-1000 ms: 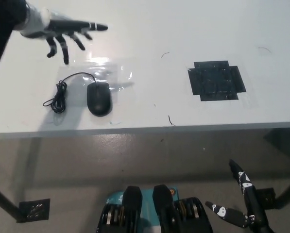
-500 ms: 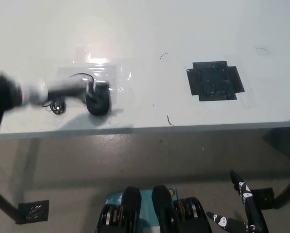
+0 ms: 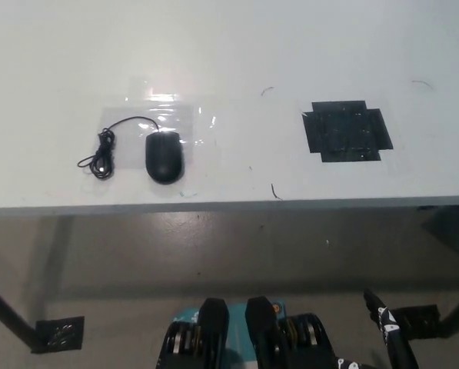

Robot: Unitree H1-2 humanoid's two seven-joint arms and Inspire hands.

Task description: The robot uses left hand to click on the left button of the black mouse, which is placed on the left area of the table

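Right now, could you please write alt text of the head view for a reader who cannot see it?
A black mouse lies on the left part of a white table, its coiled cable beside it, with no hand on it. A black taped patch sits to the right. The right hand hangs below the table edge.

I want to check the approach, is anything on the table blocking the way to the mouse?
Nothing visible does. The mouse lies in the open on the table, with only its coiled cable to its left. The left hand is out of view, so its path cannot be judged.
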